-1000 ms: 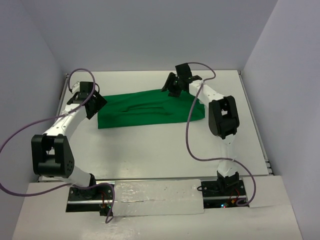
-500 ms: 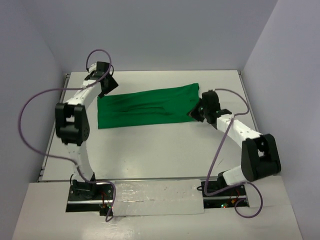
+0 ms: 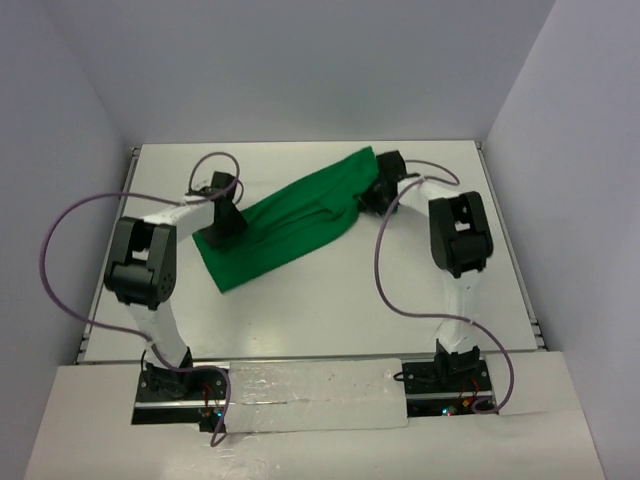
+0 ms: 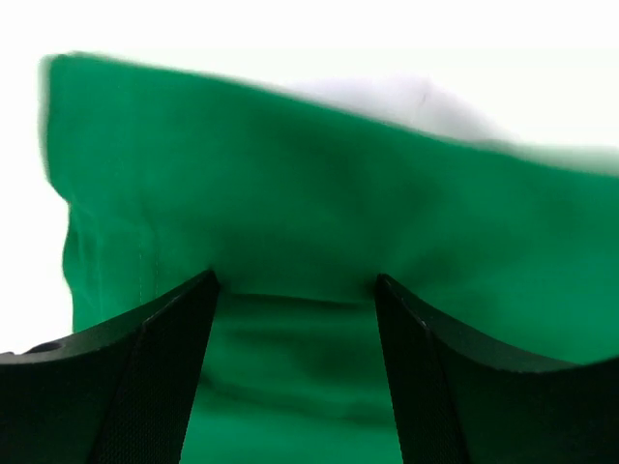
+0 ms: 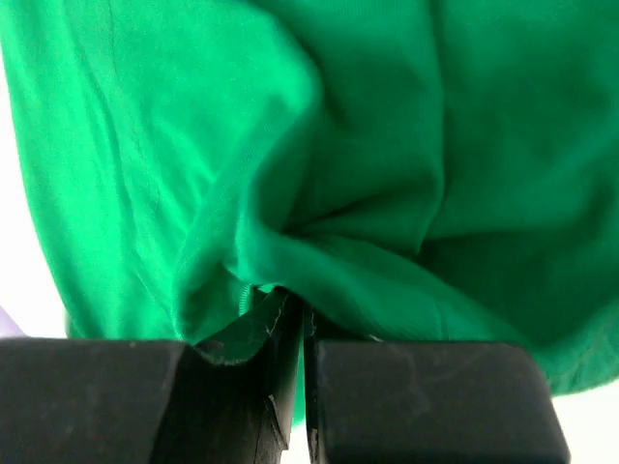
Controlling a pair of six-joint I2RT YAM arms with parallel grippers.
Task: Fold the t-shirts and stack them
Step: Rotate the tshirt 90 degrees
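Green t-shirt (image 3: 295, 220) lies diagonally on the white table (image 3: 330, 300), near end at left, far end at right. Left arm is bent at the elbow, forearm reaching right. Left gripper (image 3: 221, 228) sits at the shirt's left end, jaws spread wide with cloth in the gap. Right arm is bent, forearm reaching left. Right gripper (image 3: 372, 196) is clamped tight on a fold at the shirt's far right end.

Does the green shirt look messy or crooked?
Yes. The t-shirt lies slanted across the table, wrinkled rather than flat, and the right gripper pinches a bunched fold at its far end.
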